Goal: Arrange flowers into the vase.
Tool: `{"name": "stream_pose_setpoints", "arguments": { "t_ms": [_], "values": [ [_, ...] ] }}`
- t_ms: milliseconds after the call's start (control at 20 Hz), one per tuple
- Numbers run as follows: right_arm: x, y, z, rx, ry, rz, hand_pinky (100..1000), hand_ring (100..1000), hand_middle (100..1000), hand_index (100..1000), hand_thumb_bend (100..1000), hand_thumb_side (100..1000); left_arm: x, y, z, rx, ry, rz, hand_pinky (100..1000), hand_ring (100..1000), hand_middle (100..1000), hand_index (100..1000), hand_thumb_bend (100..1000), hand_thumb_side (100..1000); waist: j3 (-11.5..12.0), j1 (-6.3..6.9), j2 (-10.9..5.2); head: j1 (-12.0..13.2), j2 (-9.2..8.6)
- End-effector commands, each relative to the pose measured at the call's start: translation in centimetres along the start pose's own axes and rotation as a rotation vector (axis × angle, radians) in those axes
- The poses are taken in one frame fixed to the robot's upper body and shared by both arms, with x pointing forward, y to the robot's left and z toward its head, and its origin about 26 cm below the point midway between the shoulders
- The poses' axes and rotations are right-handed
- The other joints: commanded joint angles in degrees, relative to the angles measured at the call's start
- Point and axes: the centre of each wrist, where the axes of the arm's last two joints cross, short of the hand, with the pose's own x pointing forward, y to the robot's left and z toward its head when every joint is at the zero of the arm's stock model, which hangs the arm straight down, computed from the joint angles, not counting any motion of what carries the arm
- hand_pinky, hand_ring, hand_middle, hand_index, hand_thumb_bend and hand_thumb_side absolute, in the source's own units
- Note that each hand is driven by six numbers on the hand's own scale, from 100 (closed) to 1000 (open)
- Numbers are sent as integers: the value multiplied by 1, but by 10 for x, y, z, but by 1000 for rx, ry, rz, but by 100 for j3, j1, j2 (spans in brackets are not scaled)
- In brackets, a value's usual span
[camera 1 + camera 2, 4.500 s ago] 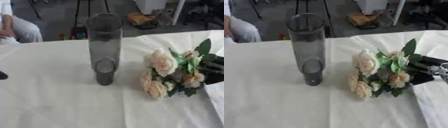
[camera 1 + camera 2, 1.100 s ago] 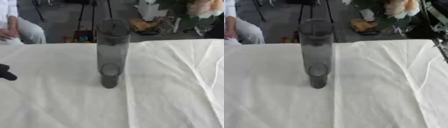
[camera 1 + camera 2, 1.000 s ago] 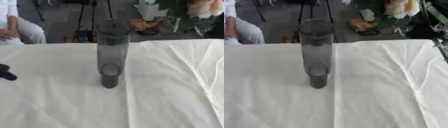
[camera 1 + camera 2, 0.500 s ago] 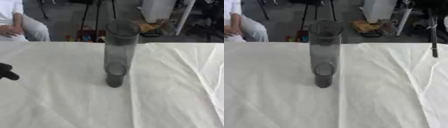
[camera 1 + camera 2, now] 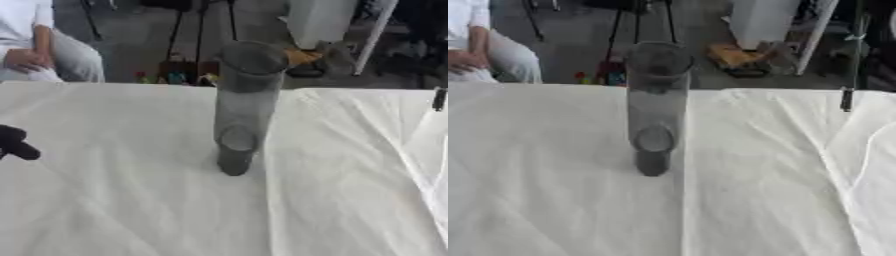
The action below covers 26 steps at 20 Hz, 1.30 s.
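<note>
What appears to be a lab or studio workspace: a table under a white cloth (image 5: 131,200) faces a grey floor with tripod legs (image 5: 206,30) and white cabinets (image 5: 767,20).

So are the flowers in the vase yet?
Not yet. The vase stands upright on the white cloth, and no flowers show in it or anywhere on the table. So only the picking up looks done. Only a bit of the left robot hand shows, at the left edge, away from the vase; the right one is out of sight. All the arranging is left.
</note>
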Motion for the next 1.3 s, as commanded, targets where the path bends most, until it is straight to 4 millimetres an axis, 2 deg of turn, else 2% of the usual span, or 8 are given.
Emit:
{"name": "stream_pose_setpoints", "arguments": {
  "t_ms": [50, 650, 1050, 1300],
  "values": [
    [17, -4, -4, -26, -19, -91, 327, 255, 100, 156, 100, 100, 5, 1, -4, -27, -16, -5, 518, 618, 630, 816, 100, 1000, 11, -8, -141, -31, 25],
    [45, 5, -13, -69, -98, -351, 311, 230, 100, 161, 100, 100, 5, 2, -1, -51, 0, -21, 520, 618, 632, 817, 100, 1000, 103, -139, -92, -100, 9],
    [61, 18, -11, 0, -294, -438, 294, 216, 100, 164, 100, 100, 5, 2, -1, -61, 4, -25, 521, 619, 633, 817, 100, 1000, 189, -219, 6, -158, -71],
    [63, 22, -15, -11, -239, -501, 286, 209, 100, 164, 100, 100, 6, 2, -1, -71, 7, -28, 522, 619, 634, 817, 100, 1000, 230, -272, 25, -155, -95]
  ]
}}
